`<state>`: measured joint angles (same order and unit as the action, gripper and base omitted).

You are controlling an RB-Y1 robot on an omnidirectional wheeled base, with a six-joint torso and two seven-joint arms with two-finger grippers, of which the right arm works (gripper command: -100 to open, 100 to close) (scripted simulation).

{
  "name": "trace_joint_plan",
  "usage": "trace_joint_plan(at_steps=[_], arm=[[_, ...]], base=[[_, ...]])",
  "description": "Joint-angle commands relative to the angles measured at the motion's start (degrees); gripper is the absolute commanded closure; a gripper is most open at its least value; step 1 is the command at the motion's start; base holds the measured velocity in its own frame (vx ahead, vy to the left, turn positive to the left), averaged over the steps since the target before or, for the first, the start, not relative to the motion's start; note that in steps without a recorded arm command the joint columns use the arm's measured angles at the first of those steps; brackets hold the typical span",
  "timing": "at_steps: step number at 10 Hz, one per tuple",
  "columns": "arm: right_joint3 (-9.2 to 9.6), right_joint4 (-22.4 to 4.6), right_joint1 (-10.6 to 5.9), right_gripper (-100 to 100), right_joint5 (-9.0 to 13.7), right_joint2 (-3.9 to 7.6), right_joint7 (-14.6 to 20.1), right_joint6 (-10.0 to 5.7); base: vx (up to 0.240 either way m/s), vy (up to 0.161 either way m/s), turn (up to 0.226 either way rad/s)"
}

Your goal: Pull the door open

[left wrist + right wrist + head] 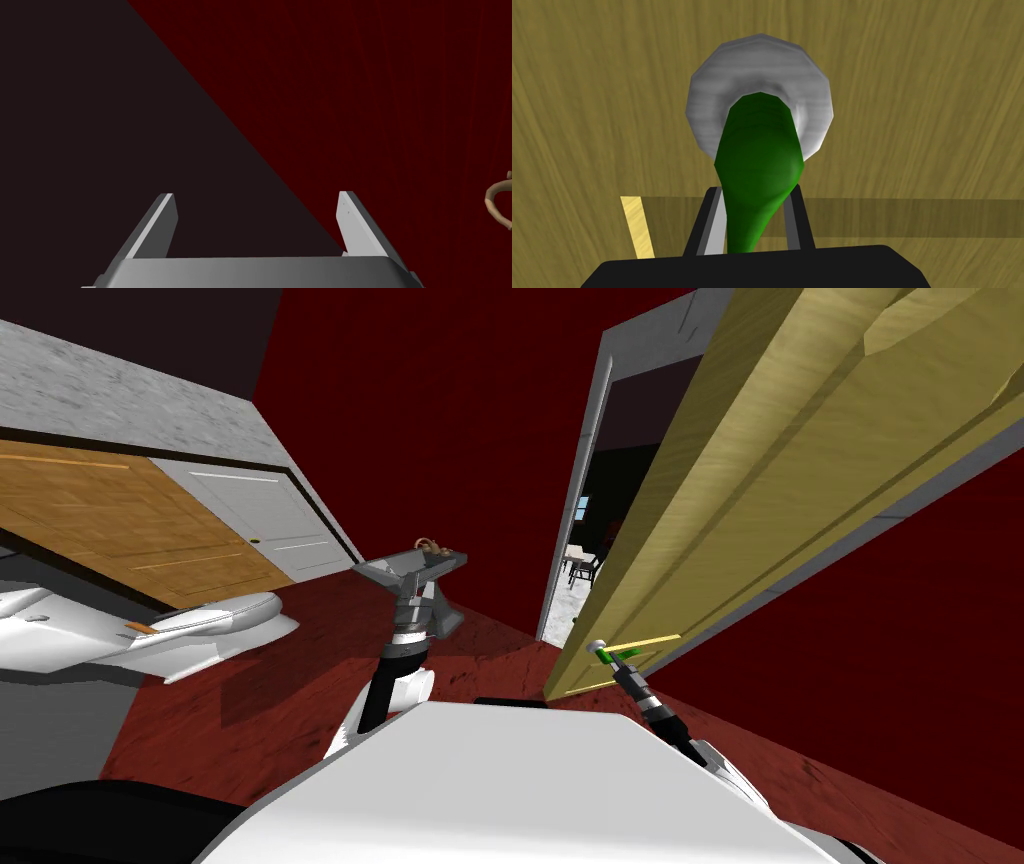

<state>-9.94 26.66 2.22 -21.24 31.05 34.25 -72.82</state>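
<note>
Door (760, 488) is standing ajar at the robot's front right, the right tool (755, 200) is gripping its green handle (759, 150), and the pull ought to be following the door's arc with the wrist turning along, while the left tool (257, 200) is hanging open, idle.

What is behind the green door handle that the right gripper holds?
A round grey plate fixed on the yellow-brown wooden door. The green handle, held by the right gripper, covers the plate's middle and lower part, so its mounting there is hidden.
</note>
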Motion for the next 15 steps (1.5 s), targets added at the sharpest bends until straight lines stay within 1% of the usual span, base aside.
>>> trace_joint_plan(at_steps=[1,11,12,13,15], arm=[[-0.15,-0.35,-0.14,100,-0.1,0.11,-0.03,-0.33],[-0.99,-2.29,-0.95,100,-0.66,0.74,-0.17,-2.15],[-1.05,-2.43,-1.01,100,-0.7,0.79,-0.18,-2.29],[-0.81,-2.79,-1.17,100,-0.8,0.52,-0.16,-2.16],[-0.86,-3.16,-1.2,100,-0.96,0.55,-0.18,-2.51]], base=[[-0.164,-0.064,0.201],[-0.21,-0.105,0.176],[-0.175,-0.084,0.157],[-0.064,-0.032,0.036],[-0.148,-0.078,0.163]])
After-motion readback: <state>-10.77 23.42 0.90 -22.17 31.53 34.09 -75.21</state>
